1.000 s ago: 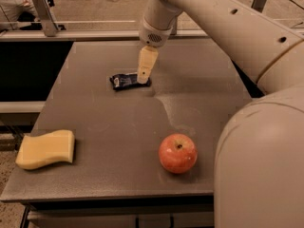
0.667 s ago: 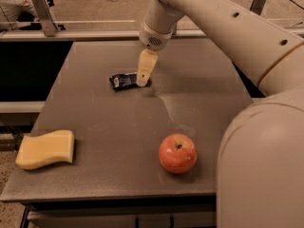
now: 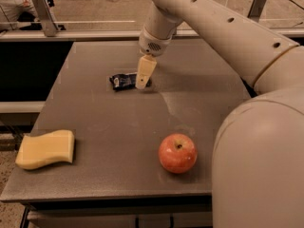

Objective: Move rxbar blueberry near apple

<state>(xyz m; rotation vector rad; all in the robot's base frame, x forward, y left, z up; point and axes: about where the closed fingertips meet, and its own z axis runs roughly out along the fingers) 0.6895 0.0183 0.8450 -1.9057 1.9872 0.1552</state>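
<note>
Camera view: gripper (image 3: pixel 141 80) is seen at rxbar blueberry (image 3: pixel 124 80) (grasp step; its state cannot be told). Next, bar must be carried nr apple (image 3: pixel 177 153).

Cream-white arm (image 3: pixel 228 27) — dotted with dark holes — tapers to a tan end effector (image 3: pixel 141 82) at its tip.

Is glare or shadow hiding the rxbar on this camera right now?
Camera view: no. A pale sheen streaks the table right of the gripper, short of the rxbar blueberry; the gripper, at the bar's right end, covers that end and drops a small shadow there; the apple is evenly lit.
</note>
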